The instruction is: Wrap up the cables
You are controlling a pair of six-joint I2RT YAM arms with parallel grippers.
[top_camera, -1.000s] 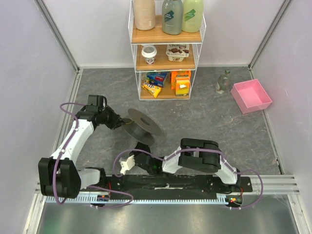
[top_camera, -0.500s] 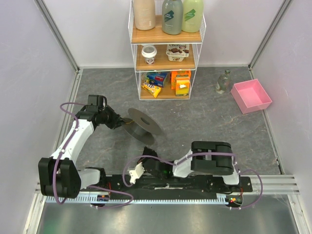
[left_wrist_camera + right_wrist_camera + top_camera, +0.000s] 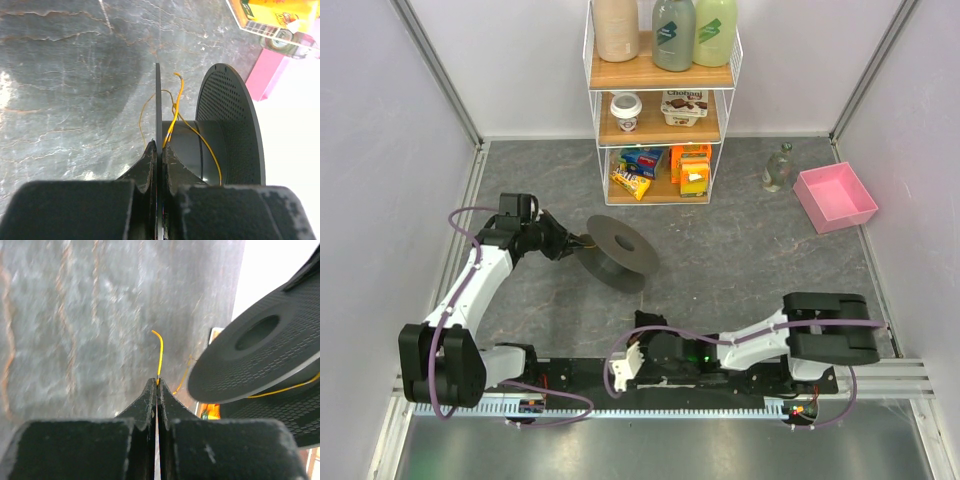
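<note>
The dark grey spool (image 3: 620,252) hangs tilted above the floor at centre left. My left gripper (image 3: 563,245) is shut on its near flange (image 3: 158,110), pinching the thin disc edge-on between the jaws. The cable (image 3: 173,116), a hair-fine yellow wire, loops loosely over the spool core (image 3: 186,149) beside the perforated far flange (image 3: 231,131). My right gripper (image 3: 643,323) sits low near the arm bases, below the spool. It is shut on the cable (image 3: 160,354), whose short curved end pokes out past the tips (image 3: 157,383). The spool (image 3: 260,365) fills the upper right of the right wrist view.
A white wire shelf rack (image 3: 663,100) with bottles, tubs and snack boxes stands at the back centre. A pink tray (image 3: 835,197) and a small clear bottle (image 3: 778,168) lie at the back right. Pale walls close in the left and right sides.
My right arm has pulled back toward the near edge, its elbow swinging right, and its jaws have shut on the wire. The spool has shifted slightly right in the left gripper.
</note>
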